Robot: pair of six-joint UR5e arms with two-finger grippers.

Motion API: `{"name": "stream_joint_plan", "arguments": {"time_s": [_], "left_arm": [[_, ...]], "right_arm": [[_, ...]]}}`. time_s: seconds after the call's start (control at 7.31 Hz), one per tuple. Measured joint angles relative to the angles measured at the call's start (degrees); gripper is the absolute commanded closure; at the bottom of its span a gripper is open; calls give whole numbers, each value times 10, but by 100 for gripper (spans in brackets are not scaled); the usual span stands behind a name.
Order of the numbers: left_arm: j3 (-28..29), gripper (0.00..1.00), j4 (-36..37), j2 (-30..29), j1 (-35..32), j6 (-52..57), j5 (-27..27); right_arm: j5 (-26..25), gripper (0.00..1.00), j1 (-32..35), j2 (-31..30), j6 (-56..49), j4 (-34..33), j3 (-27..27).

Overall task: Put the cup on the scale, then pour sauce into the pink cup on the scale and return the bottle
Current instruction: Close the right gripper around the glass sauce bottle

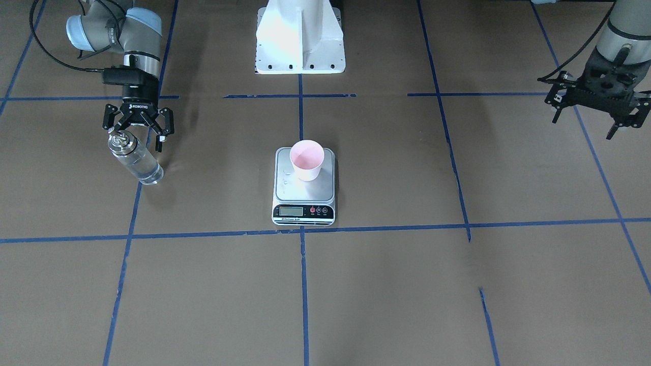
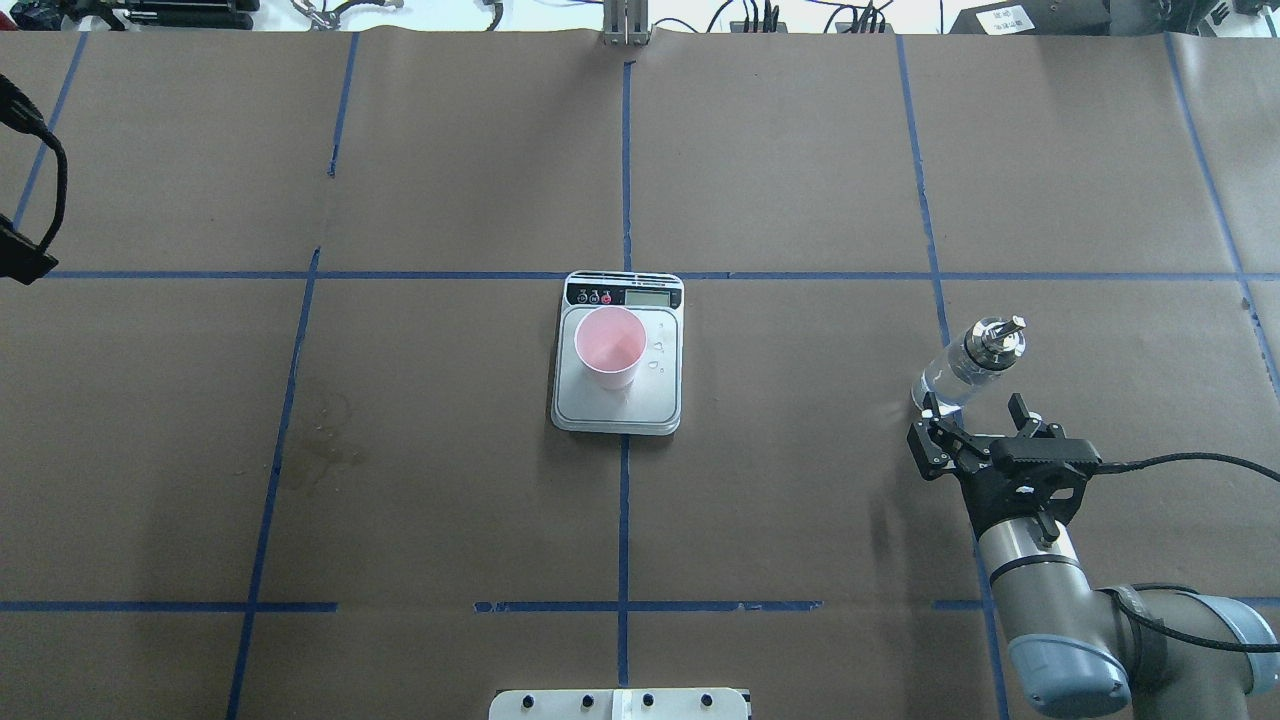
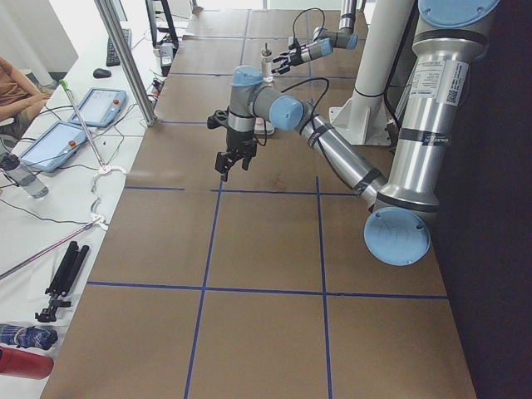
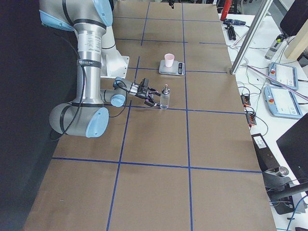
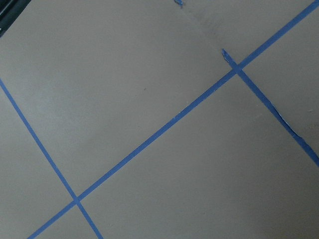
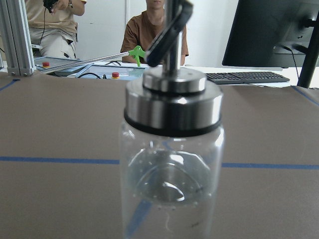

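Cup (image 1: 306, 160) on scale (image 1: 325, 190), bottle (image 1: 133, 160) upright by right pincer (image 1: 135, 137) (spread)

- Exterior front-facing: set across the table (image 1: 457, 284), looking steeply down toward the robot's base (image 1: 300, 38) at the top edge; mid-distance.
- Overhead exterior: set behind and above that base, looking forward and down; shares the scale (image 2: 620, 410) and cup (image 2: 609, 345) with the front-facing view, turned end for end.
- Exterior left, exterior right: high at opposite table ends, looking along it from far off.
- Left wrist-mounted: close above bare table, crossed by tape lines (image 5: 154, 139).
- Right wrist-mounted: low, level, very near the bottle (image 6: 172, 164).
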Motion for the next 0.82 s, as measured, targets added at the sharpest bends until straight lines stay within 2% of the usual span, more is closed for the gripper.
{"name": "stream_joint_plan", "arguments": {"time_s": [0.82], "left_arm": [[0,0,0,-6,-9,-3,0]], "right_arm": [[18,0,25,12,-18,1,-9]]}}
